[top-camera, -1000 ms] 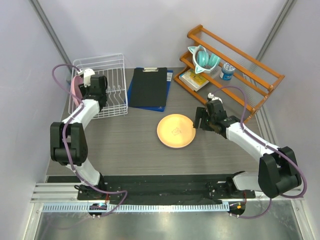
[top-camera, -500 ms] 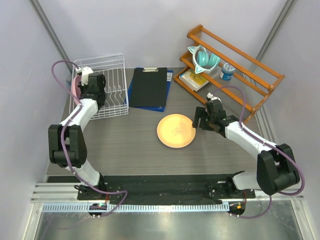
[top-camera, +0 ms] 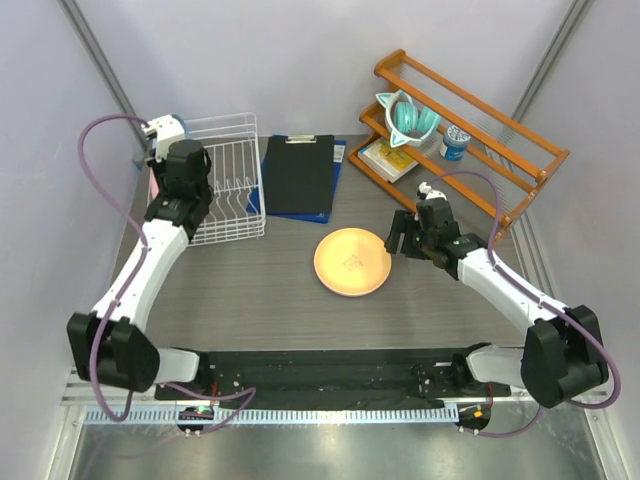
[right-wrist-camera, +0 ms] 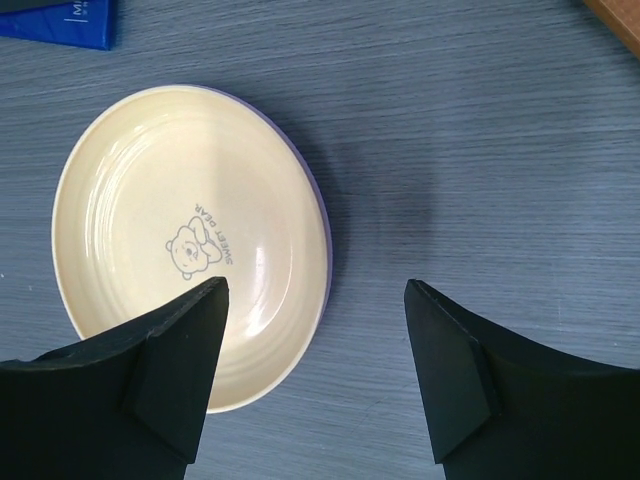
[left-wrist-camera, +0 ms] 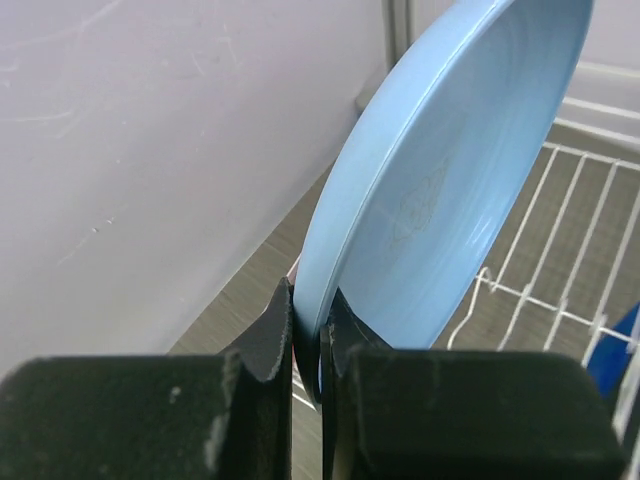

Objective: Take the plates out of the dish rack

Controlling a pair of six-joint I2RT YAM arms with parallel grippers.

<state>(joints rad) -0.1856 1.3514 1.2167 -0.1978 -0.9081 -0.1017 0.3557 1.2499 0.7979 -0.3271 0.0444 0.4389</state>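
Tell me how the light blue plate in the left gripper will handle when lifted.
Probably stiff: the light blue plate shows no bend though the left gripper pinches only its rim. Its glossy surface looks slippery, so it may pivot or slip. It looks thin, likely light.

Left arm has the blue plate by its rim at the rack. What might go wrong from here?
The left gripper grips the light blue plate only at its rim, so it may pivot or slip. The plate sits close to the dish rack wires and might snag them.
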